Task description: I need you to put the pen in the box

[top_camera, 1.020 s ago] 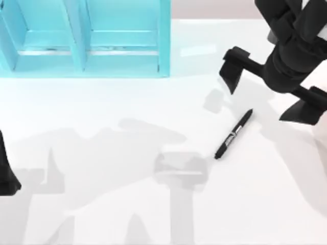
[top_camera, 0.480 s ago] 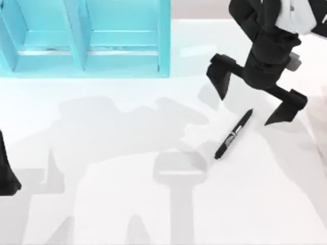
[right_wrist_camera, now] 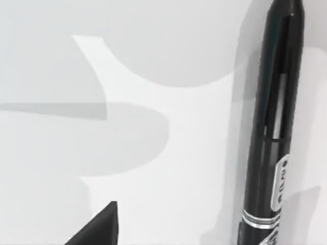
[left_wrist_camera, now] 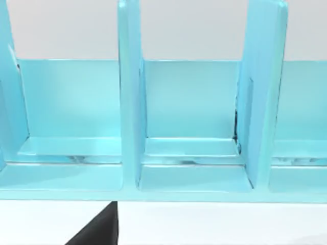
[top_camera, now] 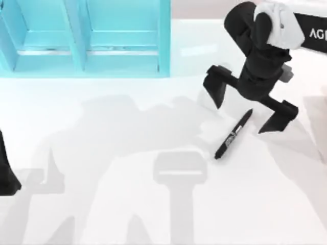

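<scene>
The right gripper (top_camera: pixel 248 108), a black two-finger claw on the AgileX arm at the table's right, hangs with its fingers spread wide and nothing between them. One finger sits toward the blue box, the other toward the table's right edge, and the gap between them lies over the upper end of the slim black marker pen (top_camera: pixel 233 133).

The pen rests flat on the white table (top_camera: pixel 127 204). Its long axis runs on a diagonal, from the end under the claw down toward the table's near-left. A pale label band shows near its middle. In the right wrist view the pen (right_wrist_camera: pixel 273 132) lies close below the camera, apart from either finger.

The line between the fingers seems to cross the pen's axis roughly square, which suits a pinch across the barrel; the claw would likely need to slide along toward the label first.

The open turquoise compartmented box (top_camera: pixel 87 41) stands well apart, at the far left. The left gripper (top_camera: pixel 7 176) is parked at the table's left edge, far from the pen.
</scene>
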